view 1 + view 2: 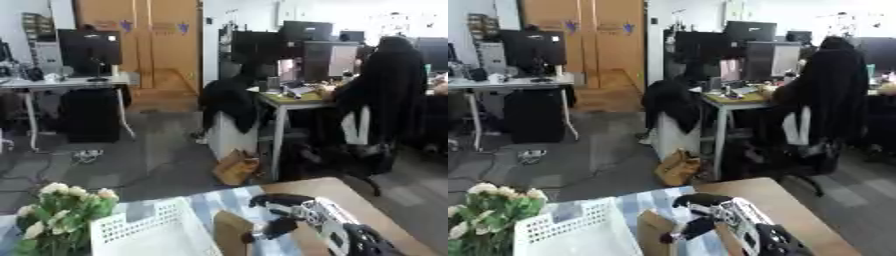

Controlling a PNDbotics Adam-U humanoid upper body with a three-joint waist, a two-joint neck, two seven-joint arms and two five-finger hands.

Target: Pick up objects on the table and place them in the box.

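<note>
Your right hand (293,212) hovers with fingers curled by a brown object (232,231) beside the white box (149,230), so placing seems unfinished.

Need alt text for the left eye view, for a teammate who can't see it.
The robot's right hand reaches in from the lower right over a wooden table, beside a brown cardboard piece and a white perforated box. Flowers stand at lower left; an office lies beyond.
</note>
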